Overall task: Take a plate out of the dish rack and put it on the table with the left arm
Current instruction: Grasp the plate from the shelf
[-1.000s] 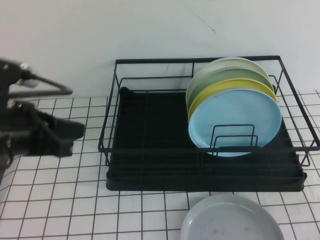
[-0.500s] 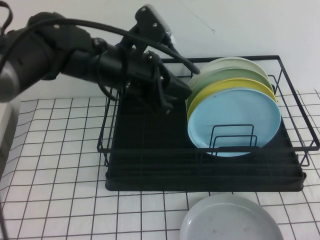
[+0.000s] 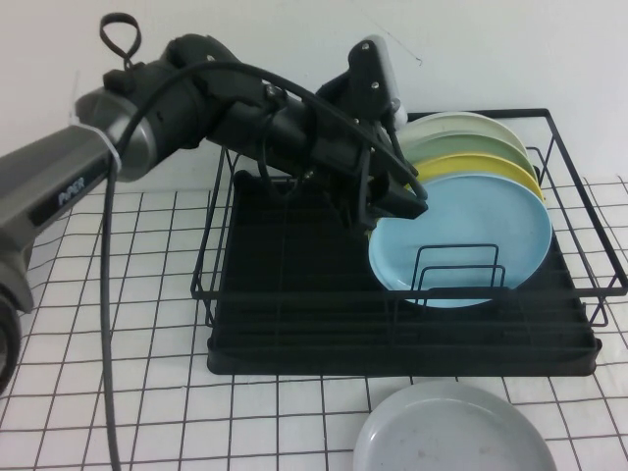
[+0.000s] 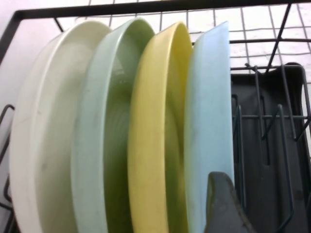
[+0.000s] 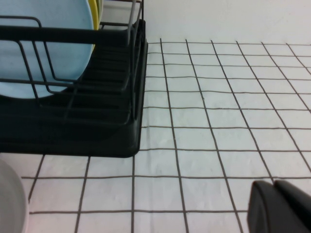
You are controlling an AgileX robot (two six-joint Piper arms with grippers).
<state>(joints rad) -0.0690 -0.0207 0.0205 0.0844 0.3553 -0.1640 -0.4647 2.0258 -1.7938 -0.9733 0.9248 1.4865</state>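
Observation:
The sky-blue plate (image 3: 461, 235) stands upright at the front of a row of plates in the black dish rack (image 3: 392, 355). My left gripper (image 3: 397, 203) reaches over the rack and is at the blue plate's upper left rim, open. In the left wrist view the blue plate (image 4: 209, 111) shows edge-on, with one finger (image 4: 221, 206) just in front of its face; the other finger is hidden. My right gripper (image 5: 273, 188) is shut and empty, low over the table (image 5: 218, 121) beside the rack (image 5: 112, 141).
Behind the blue plate stand a yellow plate (image 3: 461, 169), a green plate (image 3: 446, 149) and a cream plate (image 3: 442, 126). A pale grey plate (image 3: 451, 432) lies on the table (image 3: 128, 392) in front of the rack. A white wall is close behind.
My left arm has swung from the table's left side up and over the rack, and its gripper has come to the blue plate's upper left rim. The plates have not moved.

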